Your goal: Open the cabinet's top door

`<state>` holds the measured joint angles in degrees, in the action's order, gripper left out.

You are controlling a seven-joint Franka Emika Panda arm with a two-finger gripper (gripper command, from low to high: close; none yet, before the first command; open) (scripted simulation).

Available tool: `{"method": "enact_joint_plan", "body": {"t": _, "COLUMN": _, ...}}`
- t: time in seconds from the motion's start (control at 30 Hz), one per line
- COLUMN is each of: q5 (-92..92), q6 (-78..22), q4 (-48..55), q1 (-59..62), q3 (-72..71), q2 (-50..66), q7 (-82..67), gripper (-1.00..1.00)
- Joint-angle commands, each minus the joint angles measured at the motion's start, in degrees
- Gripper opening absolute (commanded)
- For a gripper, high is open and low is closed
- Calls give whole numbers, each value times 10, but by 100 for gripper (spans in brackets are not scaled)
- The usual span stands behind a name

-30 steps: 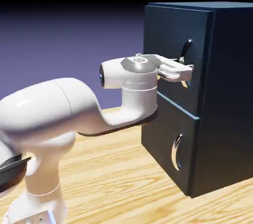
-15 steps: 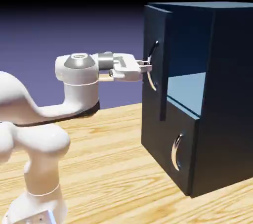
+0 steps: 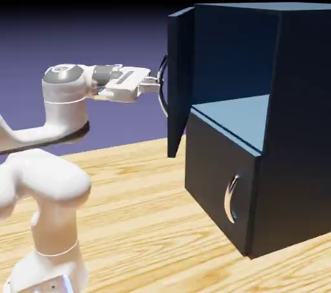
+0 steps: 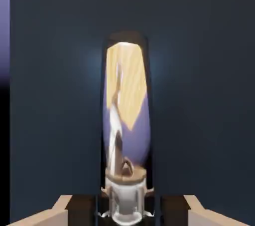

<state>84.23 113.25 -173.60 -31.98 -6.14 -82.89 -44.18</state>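
The dark navy cabinet (image 3: 271, 123) stands on the wooden table at the right of the exterior view. Its top door (image 3: 179, 81) is swung well outward to the left, baring the blue upper compartment (image 3: 236, 114). My gripper (image 3: 157, 83) reaches in level from the left and is shut on the top door's curved silver handle (image 3: 161, 88). In the hand view the shiny handle (image 4: 125, 125) runs up the middle of the dark door panel (image 4: 60, 95), and my gripper (image 4: 127, 205) clamps it near its middle.
The lower door (image 3: 223, 188) stays closed, its silver handle (image 3: 230, 198) facing left. The robot's white arm (image 3: 48, 175) rises from the lower left over the wooden tabletop (image 3: 142, 220).
The top door has swung open from shut to wide open. My gripper pulled leftward with the handle, away from the cabinet, and the arm folded back.
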Motion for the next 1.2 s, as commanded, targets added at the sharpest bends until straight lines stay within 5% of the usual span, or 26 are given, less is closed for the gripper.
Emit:
{"method": "enact_joint_plan", "body": {"t": 0.0, "q5": -20, "q6": -14, "q4": 3, "q1": -2, "q3": -21, "q2": 5, "q7": 2, "gripper": -100}}
{"method": "enact_joint_plan", "body": {"t": 0.5, "q5": -301, "q6": -256, "q4": 153, "q1": 59, "q3": -332, "q2": 175, "q7": 65, "gripper": -100}}
{"method": "enact_joint_plan", "body": {"t": 1.17, "q5": -482, "q6": -555, "q4": 531, "q1": 455, "q3": -691, "q2": 338, "q7": 106, "gripper": -100}}
